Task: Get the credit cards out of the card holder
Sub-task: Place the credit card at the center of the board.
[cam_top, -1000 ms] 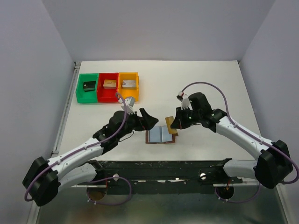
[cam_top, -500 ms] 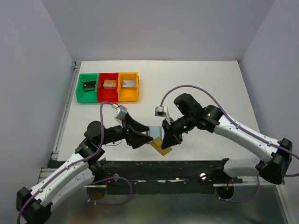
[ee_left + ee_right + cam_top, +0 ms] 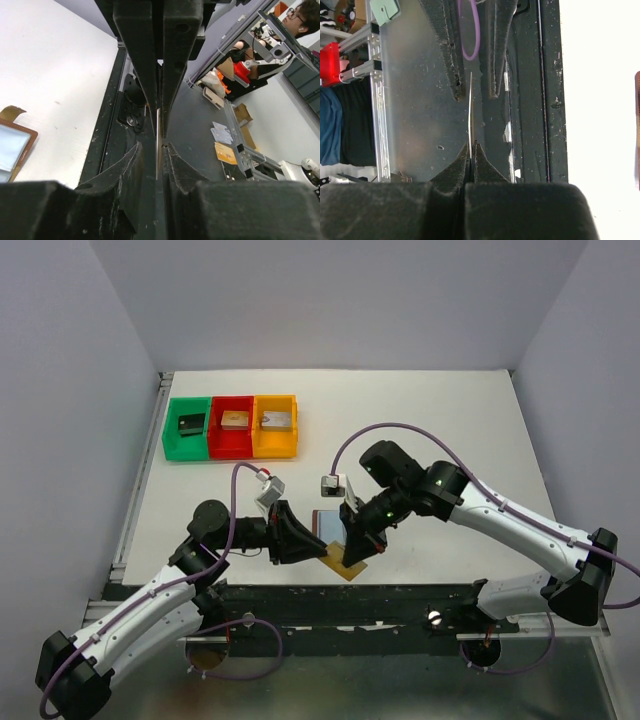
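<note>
The card holder [image 3: 328, 523] lies open on the table, pale blue-grey inside, partly hidden by both grippers; its brown corner [image 3: 12, 145] shows in the left wrist view. My right gripper [image 3: 352, 546] [image 3: 471, 146] is shut on a tan-gold credit card [image 3: 347, 564], held over the table's front edge and seen edge-on [image 3: 470, 110]. My left gripper [image 3: 320, 548] [image 3: 156, 147] faces it from the left. The card's free edge [image 3: 158, 125] stands between its jaws, which are narrowly open, with a slim gap showing on one side.
Green [image 3: 187, 430], red [image 3: 231, 428] and orange [image 3: 275, 426] bins stand at the back left, each with a small block inside. A black rail [image 3: 420, 592] runs along the table's near edge just below the grippers.
The right gripper has carried the card from the wallet toward the front edge. The left gripper drew back to meet it, and its jaws have narrowed from wide open around the card.
</note>
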Controlling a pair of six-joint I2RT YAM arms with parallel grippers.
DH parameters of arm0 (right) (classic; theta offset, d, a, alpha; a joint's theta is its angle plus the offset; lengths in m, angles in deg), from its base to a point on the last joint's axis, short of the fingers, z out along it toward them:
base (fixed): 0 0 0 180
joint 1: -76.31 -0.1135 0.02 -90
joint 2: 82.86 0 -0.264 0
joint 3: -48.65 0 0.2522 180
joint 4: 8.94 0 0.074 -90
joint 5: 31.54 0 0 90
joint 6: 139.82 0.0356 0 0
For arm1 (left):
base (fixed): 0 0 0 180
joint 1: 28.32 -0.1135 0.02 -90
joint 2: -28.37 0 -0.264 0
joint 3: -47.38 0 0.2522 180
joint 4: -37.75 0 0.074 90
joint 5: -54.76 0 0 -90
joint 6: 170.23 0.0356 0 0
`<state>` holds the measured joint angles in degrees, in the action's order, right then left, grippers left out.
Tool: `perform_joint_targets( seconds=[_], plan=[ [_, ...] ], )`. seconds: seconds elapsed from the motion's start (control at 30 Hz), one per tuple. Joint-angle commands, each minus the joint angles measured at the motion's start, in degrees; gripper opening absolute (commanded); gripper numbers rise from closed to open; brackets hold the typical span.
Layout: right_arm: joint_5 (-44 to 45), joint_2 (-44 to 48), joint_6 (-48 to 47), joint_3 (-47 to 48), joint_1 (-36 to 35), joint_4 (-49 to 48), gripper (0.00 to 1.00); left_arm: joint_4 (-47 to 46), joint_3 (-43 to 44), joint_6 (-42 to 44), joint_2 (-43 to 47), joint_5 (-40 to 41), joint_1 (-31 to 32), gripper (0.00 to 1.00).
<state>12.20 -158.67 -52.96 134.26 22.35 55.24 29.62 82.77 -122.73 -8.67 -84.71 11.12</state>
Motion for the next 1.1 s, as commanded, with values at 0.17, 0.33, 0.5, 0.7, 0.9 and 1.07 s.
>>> perform_joint_targets(
  seconds=[0.17,0.33,0.5,0.7,0.9,1.07],
  plan=[
    [0.91,-0.39,-0.73,2.24,-0.45,1.44,0.0,-4.21,-0.53,-2.06,-1.28,-3.79,0.37,0.33],
    [1.09,-0.57,-0.2,1.97,-0.54,0.48,0.0,-4.56,-0.62,-2.76,-2.6,-3.88,1.08,0.31],
    [1.26,-0.48,-0.03,1.8,-0.63,-0.05,0.0,-5.36,-0.8,-3.38,-2.95,-3.61,1.69,0.03],
    [13.08,2.85,6.53,0.48,-0.54,-4.0,0.46,2.17,-1.15,-0.14,1.42,5.4,1.78,0.0],
    [30.95,11.46,14.73,-4.17,4.2,-9.53,0.6,25.8,-1.59,0.23,12.23,27.48,-8.12,0.0],
    [39.31,18.32,17.72,-11.37,5.26,-15.86,0.6,33.93,-2.29,-6.09,12.18,28.3,-24.73,0.0]
  ],
)
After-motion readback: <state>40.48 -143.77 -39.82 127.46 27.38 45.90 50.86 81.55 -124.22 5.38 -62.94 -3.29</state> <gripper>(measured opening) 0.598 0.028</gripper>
